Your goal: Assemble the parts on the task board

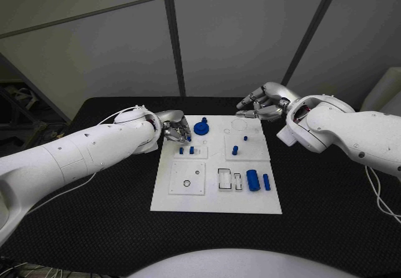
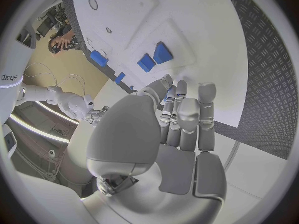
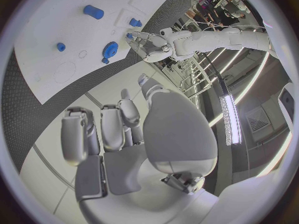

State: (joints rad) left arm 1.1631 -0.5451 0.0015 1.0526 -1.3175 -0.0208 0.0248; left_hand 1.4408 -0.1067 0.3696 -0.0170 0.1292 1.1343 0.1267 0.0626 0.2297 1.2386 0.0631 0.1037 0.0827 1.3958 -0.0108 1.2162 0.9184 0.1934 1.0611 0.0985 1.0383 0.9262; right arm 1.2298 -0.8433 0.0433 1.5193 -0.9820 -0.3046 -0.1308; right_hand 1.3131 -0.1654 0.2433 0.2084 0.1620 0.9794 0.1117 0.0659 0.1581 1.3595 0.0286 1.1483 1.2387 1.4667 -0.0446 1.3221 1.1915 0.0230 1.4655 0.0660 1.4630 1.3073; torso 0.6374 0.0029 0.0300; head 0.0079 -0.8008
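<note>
Hovering at task board (image 1: 167,200) far-left edge, left hand (image 1: 176,131) fingers curled, letting go of a small blue peg, beside blue gear (image 1: 201,127) (likely next pick). Right hand (image 1: 263,104) loosely curled, empty, parked beyond far-right corner, clear.

One white rectangular task board (image 1: 215,200) lies between the two silver hands. On it: one blue round gear-like part (image 1: 201,128) just beside the left hand (image 1: 176,130), about five small blue upright pegs (image 1: 234,150), and two larger blue cylinders (image 1: 252,180) lying well apart from both hands.
</note>
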